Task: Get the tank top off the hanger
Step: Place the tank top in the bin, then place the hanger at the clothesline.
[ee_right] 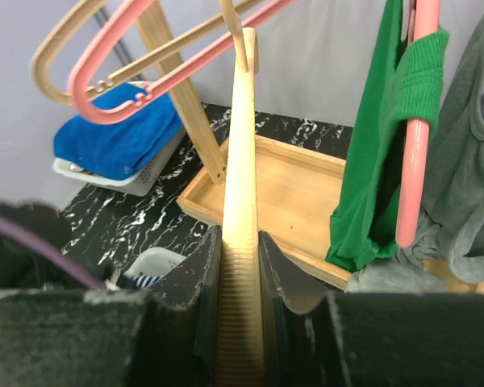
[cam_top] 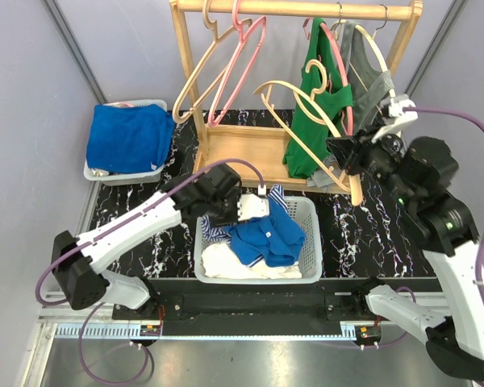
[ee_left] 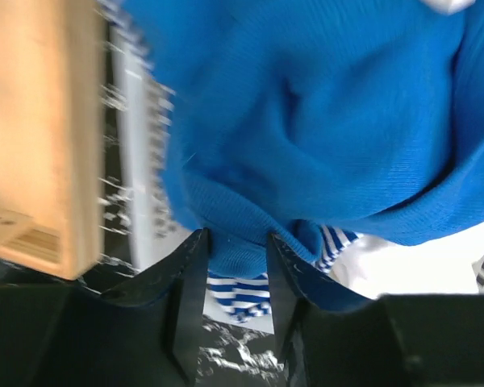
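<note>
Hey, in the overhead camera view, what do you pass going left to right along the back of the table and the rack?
bin of blue clothes → empty pink hanger → green tank top → grey tank top

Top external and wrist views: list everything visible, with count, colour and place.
rack: 1, light wood, back of the table
empty hangers: 2, one pink, one cream, left on the rail
green tank top: 1, green, on a pink hanger, right on the rail
grey tank top: 1, grey, on a cream hanger, far right
loose hanger: 1, cream, in the right gripper
front basket: 1, white, near centre, clothes inside
blue garment: 1, blue, atop that basket's pile
back basket: 1, white, far left, blue clothes inside
table: 1, black marbled
left gripper: 1, black, opening at the blue garment
right gripper: 1, black, shut on the loose hanger
</note>
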Motion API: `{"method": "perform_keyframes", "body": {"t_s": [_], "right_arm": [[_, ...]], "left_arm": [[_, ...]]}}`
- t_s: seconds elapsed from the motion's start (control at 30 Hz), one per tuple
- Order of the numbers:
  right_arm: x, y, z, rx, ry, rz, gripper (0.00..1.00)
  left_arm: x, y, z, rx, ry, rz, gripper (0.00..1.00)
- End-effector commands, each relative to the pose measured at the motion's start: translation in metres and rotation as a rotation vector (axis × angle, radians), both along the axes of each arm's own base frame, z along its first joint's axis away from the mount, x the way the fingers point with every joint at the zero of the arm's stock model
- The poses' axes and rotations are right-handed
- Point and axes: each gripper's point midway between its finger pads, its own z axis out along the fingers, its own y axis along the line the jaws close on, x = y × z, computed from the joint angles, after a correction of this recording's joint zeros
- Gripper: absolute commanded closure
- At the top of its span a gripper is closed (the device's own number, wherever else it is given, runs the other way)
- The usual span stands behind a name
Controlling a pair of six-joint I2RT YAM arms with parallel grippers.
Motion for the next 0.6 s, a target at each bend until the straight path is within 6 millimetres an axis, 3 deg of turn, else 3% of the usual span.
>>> {"method": "perform_keyframes", "body": {"t_s": [0.0, 0.1, 0.17, 0.27, 0.3, 0.37, 0.43, 0.53, 0.57], "right_arm": [[0.026, -0.004, 0.035, 0.084, -0.060, -0.092, 1.00], [0.043, 0.003, 0.038, 0.095, -0.036, -0.105, 1.00], [0.055, 0.005, 0.043, 0.103, -0.045, -0.124, 1.00], [0.070, 0.006, 0.048, 0.123, -0.051, -0.162, 1.00], [0.074, 0.005, 0.051, 0.129, -0.059, -0.174, 1.00], [0.083, 0.008, 0.058, 0.139, -0.090, -0.179, 1.00], [0.088, 0.010, 0.064, 0.143, -0.103, -0.178, 1.00], [0.102, 0.021, 0.068, 0.142, -0.102, -0.158, 1.00], [0.102, 0.022, 0.075, 0.151, -0.115, -0.152, 1.00]], "left_arm": [[-0.019, 0.029, -0.025, 0.124, 0.045, 0.007, 0.60], [-0.028, 0.033, -0.034, 0.106, 0.053, -0.010, 0.59], [-0.029, 0.035, -0.038, 0.095, 0.041, -0.013, 0.43], [-0.025, 0.039, -0.045, 0.100, 0.003, 0.009, 0.01], [-0.021, 0.038, -0.041, 0.088, -0.012, 0.023, 0.01], [-0.018, 0.032, -0.024, 0.026, -0.040, 0.044, 0.01], [-0.016, 0.017, 0.011, -0.084, -0.062, 0.049, 0.01], [-0.024, 0.002, 0.085, -0.299, -0.114, 0.038, 0.01], [-0.026, 0.001, 0.098, -0.335, -0.120, 0.031, 0.01]]}}
